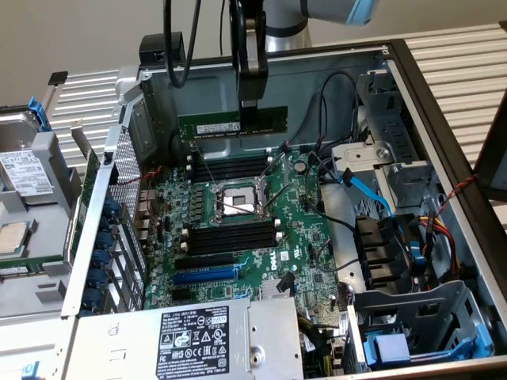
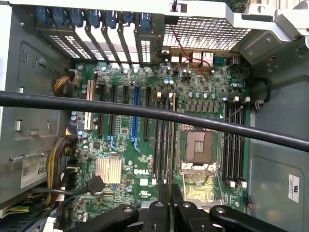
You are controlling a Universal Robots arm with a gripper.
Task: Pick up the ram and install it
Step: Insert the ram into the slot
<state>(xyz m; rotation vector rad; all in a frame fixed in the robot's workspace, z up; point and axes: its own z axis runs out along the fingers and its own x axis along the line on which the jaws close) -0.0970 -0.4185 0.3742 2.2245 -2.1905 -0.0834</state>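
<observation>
Far on the exterior view's left, a grey hard drive [image 1: 28, 170] lies on a metal tray. Under it I see the desk [image 1: 87, 87], made of silver ribs, and behind it a plain pale wall [image 1: 79, 32]. Next comes the open computer case [image 1: 317, 79]. Its near side wall is full of little holes and has a row of blue clips [image 1: 101, 261] along it.

Inside, the green board [image 1: 301, 237] lies flat on the case floor. Two rows of black slots [image 1: 230, 237] with white ends run across it, with a square socket between them. A shorter blue slot [image 1: 204, 275] sits closer to me, and a silver box [image 1: 269, 340] with a black label fills the near edge.

Over the far row of slots hangs the hand [image 1: 248, 119]. It is squeezed narrow on the top edge of the ram [image 1: 206, 127]. The ram is level, with its flat side to the exterior camera, and is up in the air. It is close to the case's back wall, so room is tight there. Room is more open over the middle of the board.

On the wrist view, a black cable [image 2: 145, 111] crosses in front of the board.

To the exterior view's right, wires crowd the board's edge and a blue cable [image 1: 366, 190] bends down. A metal cage [image 1: 420, 309] stands in the near corner. Past the case's dark rim the ribbed desk goes on.
</observation>
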